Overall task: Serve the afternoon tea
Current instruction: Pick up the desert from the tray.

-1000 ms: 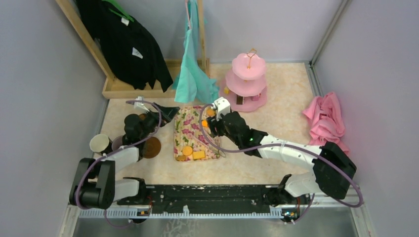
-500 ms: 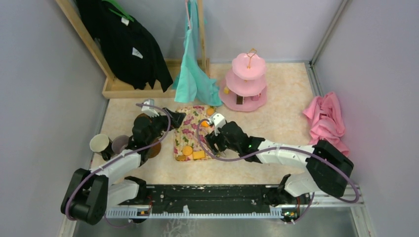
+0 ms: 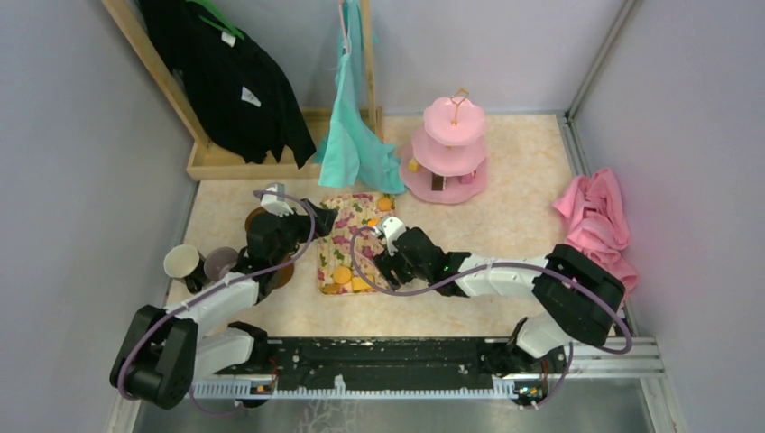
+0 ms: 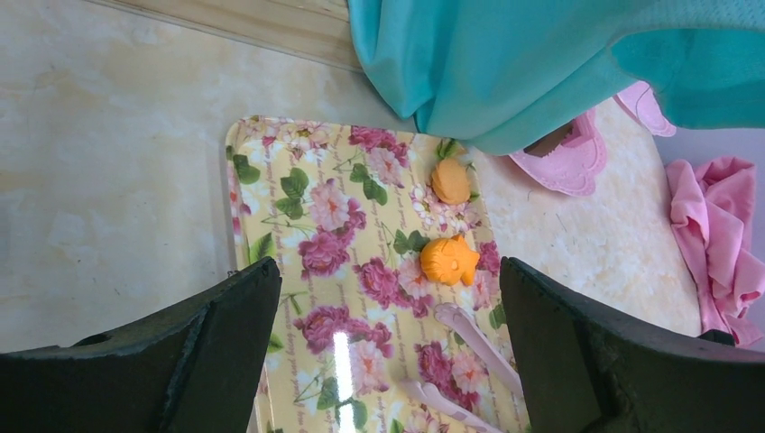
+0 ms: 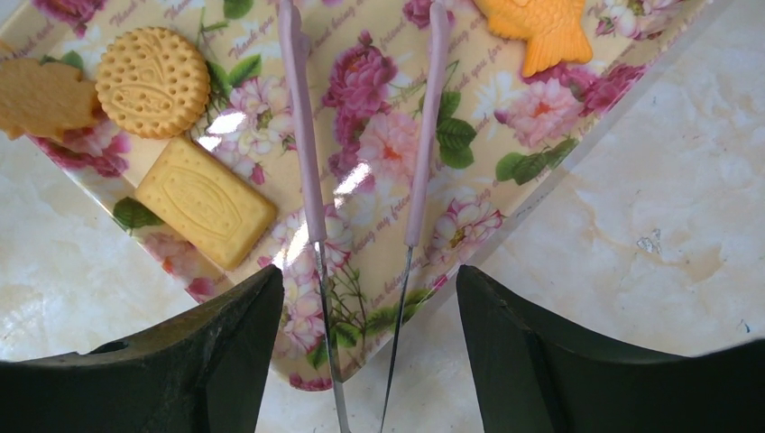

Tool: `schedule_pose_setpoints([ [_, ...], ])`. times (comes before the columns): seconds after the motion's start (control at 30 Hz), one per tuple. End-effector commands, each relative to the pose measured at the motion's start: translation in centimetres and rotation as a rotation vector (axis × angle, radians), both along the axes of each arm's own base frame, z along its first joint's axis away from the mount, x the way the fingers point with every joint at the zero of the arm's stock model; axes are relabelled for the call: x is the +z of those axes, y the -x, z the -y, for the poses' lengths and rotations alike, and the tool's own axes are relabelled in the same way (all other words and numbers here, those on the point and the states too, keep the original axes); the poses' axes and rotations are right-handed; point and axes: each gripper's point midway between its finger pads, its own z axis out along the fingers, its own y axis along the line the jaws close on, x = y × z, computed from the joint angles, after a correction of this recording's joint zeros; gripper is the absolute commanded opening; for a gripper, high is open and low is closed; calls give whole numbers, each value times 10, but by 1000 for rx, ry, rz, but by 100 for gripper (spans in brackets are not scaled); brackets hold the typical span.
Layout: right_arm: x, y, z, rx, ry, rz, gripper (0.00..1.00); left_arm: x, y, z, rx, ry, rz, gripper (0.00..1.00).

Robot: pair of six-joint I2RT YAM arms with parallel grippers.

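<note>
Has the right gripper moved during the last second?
Yes. The right gripper drew back, away from the pink stand, toward the near end of the tray.

Teal cloth [image 3: 352,149] hangs from the wooden rack just beyond the floral tray's far end

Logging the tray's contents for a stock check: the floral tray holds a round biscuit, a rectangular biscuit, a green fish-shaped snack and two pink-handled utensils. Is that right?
Not quite. The fish-shaped snack is orange, not green, as the right wrist view shows. The rest stands: the floral tray holds the round biscuit, the rectangular biscuit and two pink-handled utensils.
</note>
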Motion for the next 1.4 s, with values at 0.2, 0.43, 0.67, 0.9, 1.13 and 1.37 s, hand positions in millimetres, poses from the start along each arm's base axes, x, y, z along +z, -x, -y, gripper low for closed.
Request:
schedule_pose_setpoints([
  [0.2, 5, -6, -14, 31, -15, 60, 66, 4, -5, 0, 13, 2, 21, 96],
  [0.43, -4, -6, -14, 34, 16, 55, 64, 0, -4, 0, 13, 10, 15, 96],
  [0.67, -9, -5, -14, 39, 31, 51, 59, -1, -4, 1, 12, 11, 13, 96],
  [0.9, -19, -4, -12, 37, 66, 38, 52, -5, -2, 0, 16, 19, 5, 96],
  [1.13, -20, -6, -13, 27, 87, 43, 38, -6, -2, 0, 17, 23, 3, 96],
  [1.37, -9, -7, -16, 12, 78, 54, 36, -7, -2, 0, 18, 24, 0, 96],
])
